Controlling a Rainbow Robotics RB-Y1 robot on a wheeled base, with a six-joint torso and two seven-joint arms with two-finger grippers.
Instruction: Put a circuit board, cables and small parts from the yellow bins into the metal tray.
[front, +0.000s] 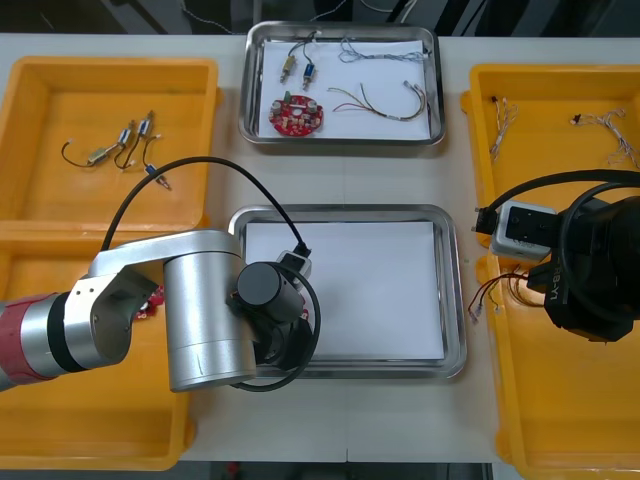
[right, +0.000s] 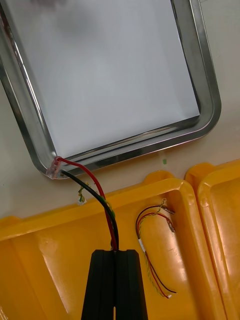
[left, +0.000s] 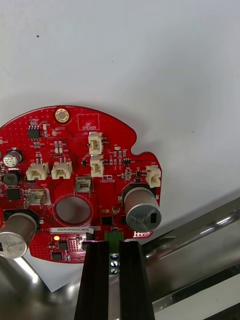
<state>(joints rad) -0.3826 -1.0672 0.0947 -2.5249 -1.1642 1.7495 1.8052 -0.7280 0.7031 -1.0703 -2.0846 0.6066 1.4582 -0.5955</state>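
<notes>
- The left gripper pinches the board at a green connector on its edge, fingers apart by just that width.
- The board is over the white inside of the tray, close to the rim; I cannot tell whether it touches.
- The right gripper is above a right-side bin, fingers pressed on a red-and-black cable.
- The cable's clear plug reaches the tray's corner rim.
- A second cable lies in that bin, near the fingers.
</notes>
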